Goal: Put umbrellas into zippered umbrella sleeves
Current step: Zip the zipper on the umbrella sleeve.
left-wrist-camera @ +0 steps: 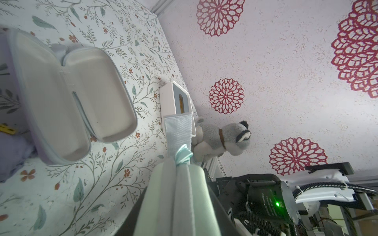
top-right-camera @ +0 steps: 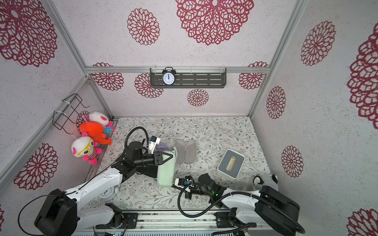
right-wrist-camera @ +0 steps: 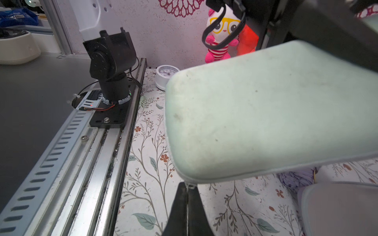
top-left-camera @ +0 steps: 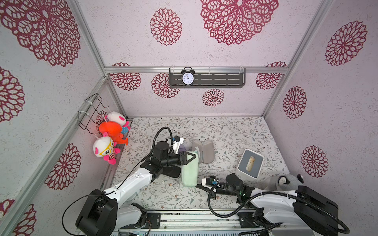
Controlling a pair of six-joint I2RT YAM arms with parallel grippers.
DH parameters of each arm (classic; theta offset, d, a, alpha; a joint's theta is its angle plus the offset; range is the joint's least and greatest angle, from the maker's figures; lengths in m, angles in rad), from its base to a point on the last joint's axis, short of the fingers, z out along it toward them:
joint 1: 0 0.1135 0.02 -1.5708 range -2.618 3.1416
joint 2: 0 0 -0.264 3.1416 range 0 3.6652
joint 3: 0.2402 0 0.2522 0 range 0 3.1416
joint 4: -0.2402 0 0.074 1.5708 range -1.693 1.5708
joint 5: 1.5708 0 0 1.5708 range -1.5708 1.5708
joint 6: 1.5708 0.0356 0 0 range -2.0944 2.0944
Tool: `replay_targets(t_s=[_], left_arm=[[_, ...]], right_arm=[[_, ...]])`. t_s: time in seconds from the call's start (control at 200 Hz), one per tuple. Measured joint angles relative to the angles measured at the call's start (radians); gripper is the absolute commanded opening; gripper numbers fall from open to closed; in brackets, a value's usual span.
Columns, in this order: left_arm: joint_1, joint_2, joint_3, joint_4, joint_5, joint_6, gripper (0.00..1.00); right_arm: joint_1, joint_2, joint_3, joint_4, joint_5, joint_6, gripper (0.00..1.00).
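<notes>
The left gripper (top-left-camera: pixel 191 158) clamps the far end of the mint sleeve (top-left-camera: pixel 189 173), holding it off the table, while the right gripper (right-wrist-camera: pixel 187 191) is closed tight on the zip pull (right-wrist-camera: pixel 190 186) at its near end. Judged from this, the mint set is at the zipping step. The lilac sleeve (top-left-camera: pixel 203 151) lies open and empty with the lilac umbrella (top-right-camera: pixel 162 146) just beside it, still to be packed. The dark shape (top-left-camera: pixel 173 173) under the left arm is too hidden to assess.
</notes>
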State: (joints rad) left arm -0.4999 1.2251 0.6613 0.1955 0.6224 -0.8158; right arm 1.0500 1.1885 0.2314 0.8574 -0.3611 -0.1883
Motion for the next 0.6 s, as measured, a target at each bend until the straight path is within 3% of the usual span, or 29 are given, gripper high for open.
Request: replay_targets(t_s=[0.595], left_arm=[[-0.009,-0.053,-0.105,0.131,-0.179,-0.05,0.0]], right_arm=[[0.044,0.145,0.023,0.13,0.075,0.159,0.0]])
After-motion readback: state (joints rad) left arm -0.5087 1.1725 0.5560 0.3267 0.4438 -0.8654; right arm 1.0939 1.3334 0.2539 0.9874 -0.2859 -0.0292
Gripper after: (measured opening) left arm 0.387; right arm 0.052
